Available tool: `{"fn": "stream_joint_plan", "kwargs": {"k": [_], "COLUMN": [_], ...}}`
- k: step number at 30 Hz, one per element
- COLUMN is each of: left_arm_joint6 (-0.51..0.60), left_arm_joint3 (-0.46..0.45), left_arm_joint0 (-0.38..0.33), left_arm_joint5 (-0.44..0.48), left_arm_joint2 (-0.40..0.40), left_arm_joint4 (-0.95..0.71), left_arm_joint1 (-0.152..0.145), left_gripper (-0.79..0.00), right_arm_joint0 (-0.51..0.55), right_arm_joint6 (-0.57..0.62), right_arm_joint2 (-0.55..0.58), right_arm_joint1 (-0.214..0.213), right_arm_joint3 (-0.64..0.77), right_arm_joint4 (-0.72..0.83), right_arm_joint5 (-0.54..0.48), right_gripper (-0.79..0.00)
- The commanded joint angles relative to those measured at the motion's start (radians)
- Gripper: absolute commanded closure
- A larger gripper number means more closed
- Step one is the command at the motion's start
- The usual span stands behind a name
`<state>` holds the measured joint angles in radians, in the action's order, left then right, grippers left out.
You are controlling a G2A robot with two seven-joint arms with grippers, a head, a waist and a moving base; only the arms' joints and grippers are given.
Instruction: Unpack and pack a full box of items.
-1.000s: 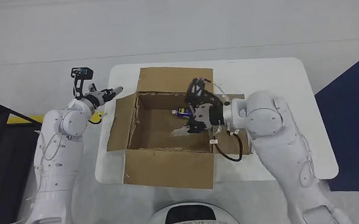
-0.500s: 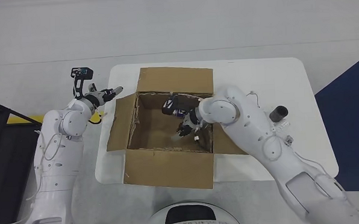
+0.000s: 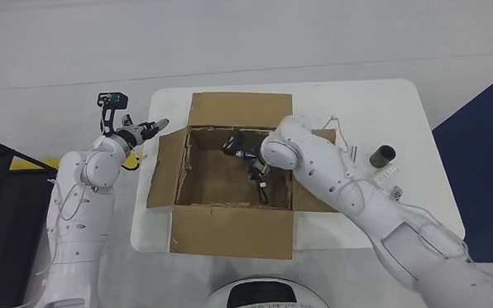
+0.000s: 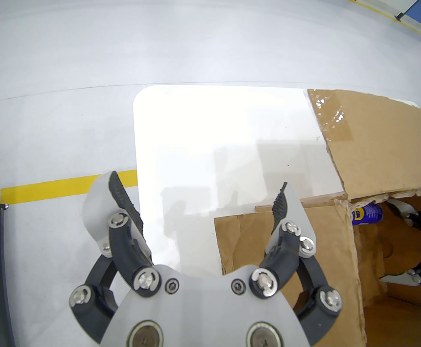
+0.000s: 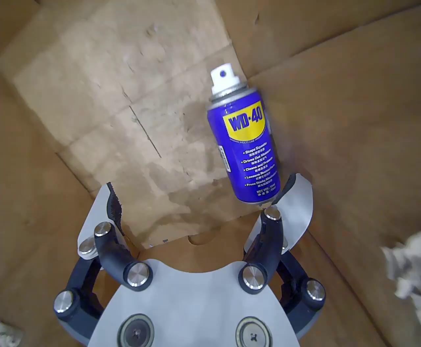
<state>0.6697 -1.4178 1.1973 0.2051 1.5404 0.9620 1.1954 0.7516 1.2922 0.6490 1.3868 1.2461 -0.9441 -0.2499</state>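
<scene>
An open cardboard box (image 3: 169, 178) stands on the white table (image 3: 369, 107). On the box floor, against a wall, lies a blue spray can (image 5: 245, 144) with a white nozzle; its end also shows past a flap (image 4: 366, 213). My right gripper (image 5: 204, 190) is down inside the box (image 3: 255, 172), open, with one fingertip (image 5: 291, 187) just beside the can's base and nothing between the fingers. My left gripper (image 4: 197, 184) hangs open and holding nothing off the table's far left corner (image 3: 156, 125), outside the box.
A dark cylinder (image 3: 382, 155) and small pale items (image 3: 392, 177) sit on the table right of the box. The box's torn, pale rim shows near my right gripper. The box flaps (image 3: 233, 233) are spread outward.
My right arm has swung round and its gripper has gone further into the box toward the can, uncovering the dark cylinder on the table. The left arm has not moved.
</scene>
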Motion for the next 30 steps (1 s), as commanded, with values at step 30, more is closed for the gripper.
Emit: {"fn": "stream_joint_plan", "kwargs": {"k": [30], "left_arm_joint6": [0.000], "left_arm_joint3": [0.000], "left_arm_joint0": [0.000], "left_arm_joint5": [0.000], "left_arm_joint2": [0.000], "left_arm_joint4": [0.000], "left_arm_joint1": [0.000], "left_gripper": [-0.785], "right_arm_joint0": [-0.115], "right_arm_joint6": [0.029], "right_arm_joint2": [-0.163], "right_arm_joint1": [0.116], "right_arm_joint3": [-0.199], "right_arm_joint4": [0.029], "right_arm_joint5": [0.002], "right_gripper": [-0.551]}}
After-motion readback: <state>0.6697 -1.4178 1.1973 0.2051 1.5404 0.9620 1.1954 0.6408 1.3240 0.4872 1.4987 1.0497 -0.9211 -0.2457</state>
